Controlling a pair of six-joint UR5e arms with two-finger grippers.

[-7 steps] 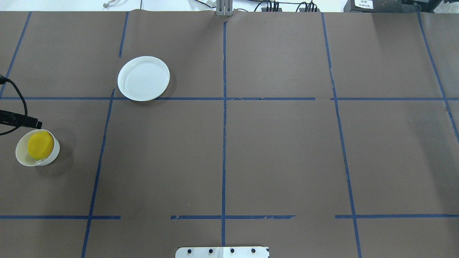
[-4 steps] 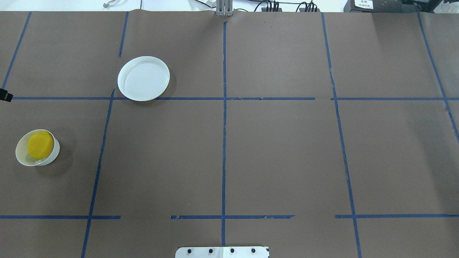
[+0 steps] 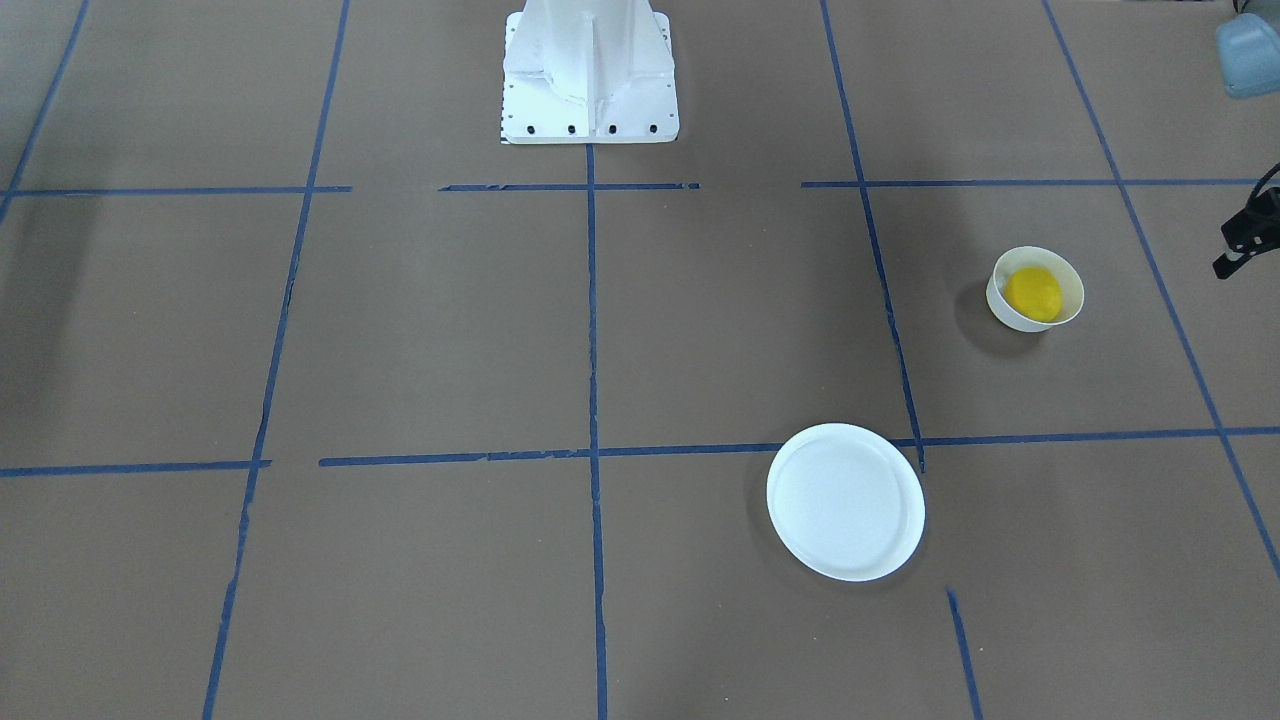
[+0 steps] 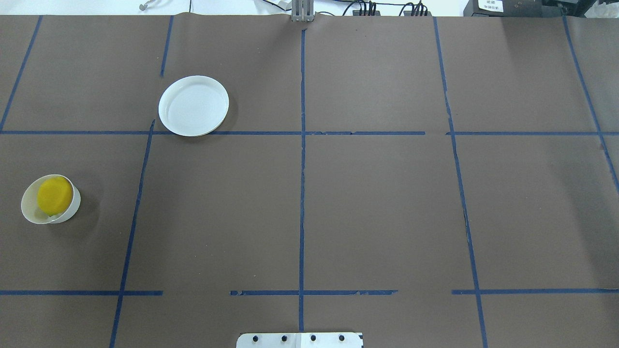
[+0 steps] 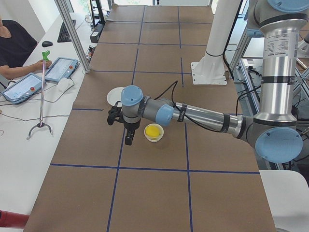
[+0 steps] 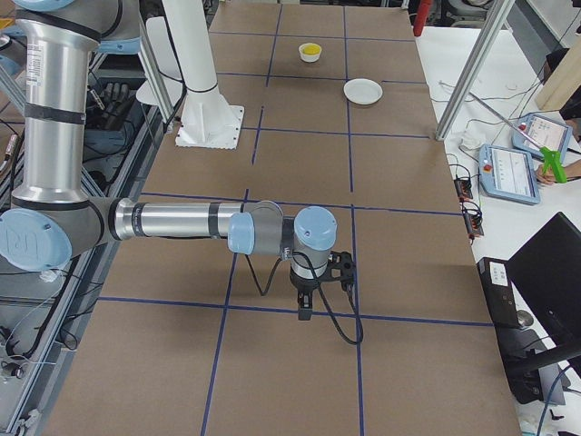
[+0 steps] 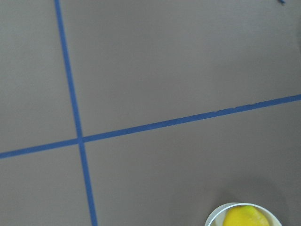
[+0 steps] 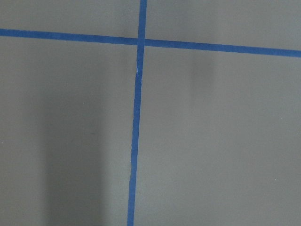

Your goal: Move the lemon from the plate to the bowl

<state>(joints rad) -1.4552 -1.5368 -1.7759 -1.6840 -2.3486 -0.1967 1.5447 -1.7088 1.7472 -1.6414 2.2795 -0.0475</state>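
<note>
The yellow lemon (image 4: pixel 54 195) lies inside the small off-white bowl (image 4: pixel 28 212) at the table's left side. It also shows in the front view (image 3: pixel 1033 292) and at the bottom edge of the left wrist view (image 7: pixel 245 217). The white plate (image 4: pixel 193 105) is bare, farther from the robot than the bowl. My left gripper (image 5: pixel 127 141) hangs above the table beside the bowl, apart from it; I cannot tell whether it is open or shut. My right gripper (image 6: pixel 304 313) points down over bare table at the other end; I cannot tell its state either.
Brown paper with a grid of blue tape lines (image 4: pixel 302 145) covers the table. The robot's white base (image 3: pixel 588 70) stands at the near edge. Tablets and a grabber tool (image 5: pixel 42 92) lie on a side table beyond the far edge, by an operator.
The dark part of my left arm by the bowl has drawn back out of the overhead view's left edge. The lemon, bowl and plate have not moved.
</note>
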